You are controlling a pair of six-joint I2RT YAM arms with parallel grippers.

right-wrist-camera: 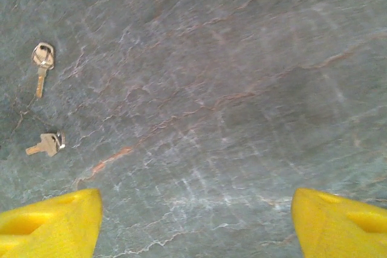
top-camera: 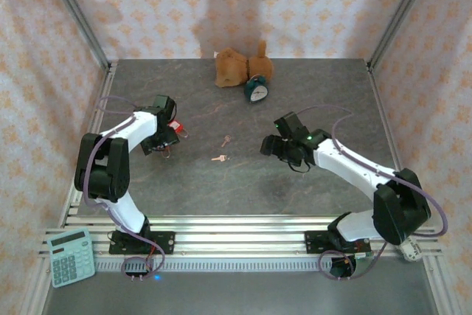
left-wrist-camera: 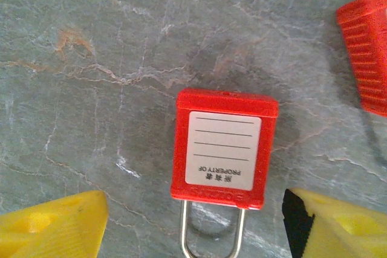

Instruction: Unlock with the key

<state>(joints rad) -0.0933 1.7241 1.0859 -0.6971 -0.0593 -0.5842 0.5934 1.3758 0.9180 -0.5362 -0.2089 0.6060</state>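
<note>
Well, the red padlock [left-wrist-camera: 225,148] lies flat on the grey worktop [left-wrist-camera: 91,58], and its white label says "PROPERTY OF" upside down. Its metal loop [left-wrist-camera: 183,228] runs out of view at the bottom. The left tool [left-wrist-camera: 195,225] is wide open on both sides of the loop, not touching. The right tool [right-wrist-camera: 196,222] is wide open too, holding nothing, near a key [right-wrist-camera: 42,64] and a second key [right-wrist-camera: 47,144].

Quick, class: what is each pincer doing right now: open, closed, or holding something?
Left pincer: open, straddling the red padlock, not gripping it.
Right pincer: open, holding nothing.
</note>
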